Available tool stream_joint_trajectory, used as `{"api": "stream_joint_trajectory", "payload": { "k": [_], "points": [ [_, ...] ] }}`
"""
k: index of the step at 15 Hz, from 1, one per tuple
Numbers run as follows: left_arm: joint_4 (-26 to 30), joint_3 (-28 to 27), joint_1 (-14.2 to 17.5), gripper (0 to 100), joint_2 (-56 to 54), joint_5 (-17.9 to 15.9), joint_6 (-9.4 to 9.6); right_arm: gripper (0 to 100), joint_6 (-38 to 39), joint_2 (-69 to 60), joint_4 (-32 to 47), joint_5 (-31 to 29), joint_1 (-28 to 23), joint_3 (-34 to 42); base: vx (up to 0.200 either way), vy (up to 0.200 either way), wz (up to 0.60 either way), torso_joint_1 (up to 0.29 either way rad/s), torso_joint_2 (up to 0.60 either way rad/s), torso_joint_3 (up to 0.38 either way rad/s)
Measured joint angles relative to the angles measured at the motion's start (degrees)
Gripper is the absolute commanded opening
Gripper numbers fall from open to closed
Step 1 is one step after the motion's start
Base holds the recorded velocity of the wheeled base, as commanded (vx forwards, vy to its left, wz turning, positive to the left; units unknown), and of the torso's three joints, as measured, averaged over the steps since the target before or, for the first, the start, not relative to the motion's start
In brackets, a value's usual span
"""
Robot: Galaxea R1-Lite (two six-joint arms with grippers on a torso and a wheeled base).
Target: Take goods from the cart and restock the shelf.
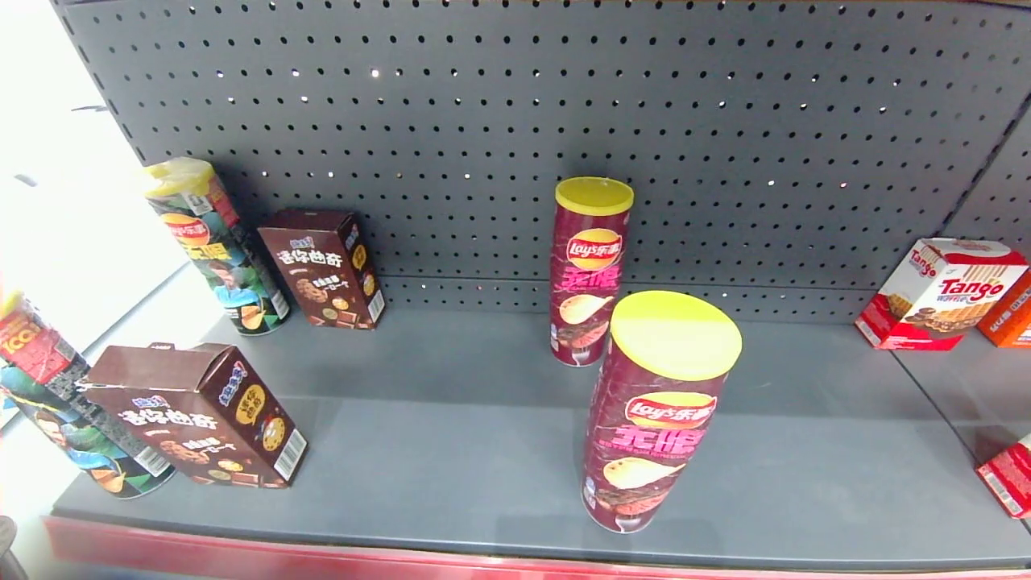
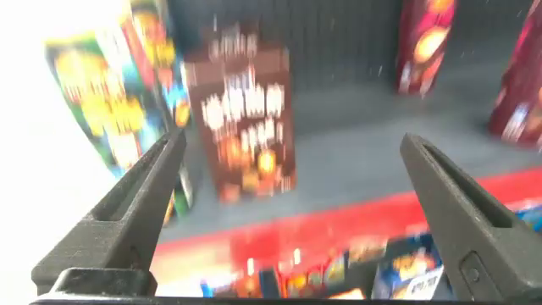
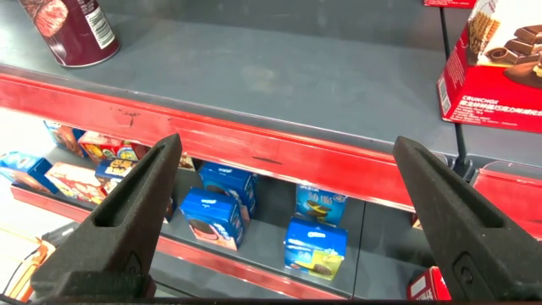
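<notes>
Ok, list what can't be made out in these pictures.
Head view: orange box cut off by the right edge; front-left chip can partly hidden behind the cookie box.
Left wrist view: brown box print blurred.
Right wrist view: maroon chip can cut off by the top edge.

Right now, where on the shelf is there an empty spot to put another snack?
The widest bare shelf lies between the front red can and the red boxes on the right. Another patch runs from that can to the front brown box. The left end is crowded: brown boxes beside colourful cans.
</notes>
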Motion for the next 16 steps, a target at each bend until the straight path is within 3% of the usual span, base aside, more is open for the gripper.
{"api": "stream_joint_trajectory", "payload": {
  "k": [3,6,8,9,11,12,13,14,15,16],
  "points": [
    [13.1,1.9,-0.6,100,-3.7,0.1,1.69,100,0.0,0.0,0.0,0.0,0.0,0.0,0.000,0.000,0.00,0.000,0.00,0.000],
    [13.7,2.1,-0.6,100,-5.2,0.1,1.21,100,0.0,0.0,0.0,0.0,0.0,0.0,0.000,0.000,0.00,0.000,0.00,0.000],
    [13.7,2.1,-0.6,100,-5.5,0.2,-0.77,100,0.0,0.0,0.0,0.0,0.0,0.0,0.000,0.000,0.00,0.000,0.00,0.000],
    [13.7,2.1,-0.6,100,-5.7,-0.2,-0.72,100,0.0,0.0,0.0,0.0,0.0,0.0,0.000,0.000,0.00,0.000,0.00,0.000],
    [13.7,2.1,-0.6,100,-5.8,-0.1,1.10,100,0.0,0.0,0.0,0.0,0.0,0.0,0.000,0.000,0.00,0.000,0.00,0.000],
    [13.7,2.1,-0.6,100,-5.8,0.8,1.26,100,0.0,0.0,0.0,0.0,0.0,0.0,0.000,0.000,0.00,0.000,0.00,0.000],
    [14.1,2.1,-0.6,100,-5.8,4.2,1.67,100,0.0,0.0,0.0,0.0,0.0,0.0,0.000,0.000,0.00,0.000,0.00,0.000],
    [15.9,2.1,-0.6,100,-5.8,10.1,2.82,100,0.0,0.0,0.0,0.0,0.0,0.0,0.000,0.000,0.00,0.000,0.00,0.000],
    [17.9,2.1,-0.6,100,-5.8,13.8,3.52,100,0.0,0.0,0.0,0.0,0.0,0.0,0.000,0.000,0.00,0.000,0.00,0.000],
    [18.2,1.9,-0.6,100,-5.8,13.5,3.61,100,0.0,0.0,0.0,0.0,0.0,0.0,0.000,0.000,0.00,0.000,0.00,0.000]
  ]
}}
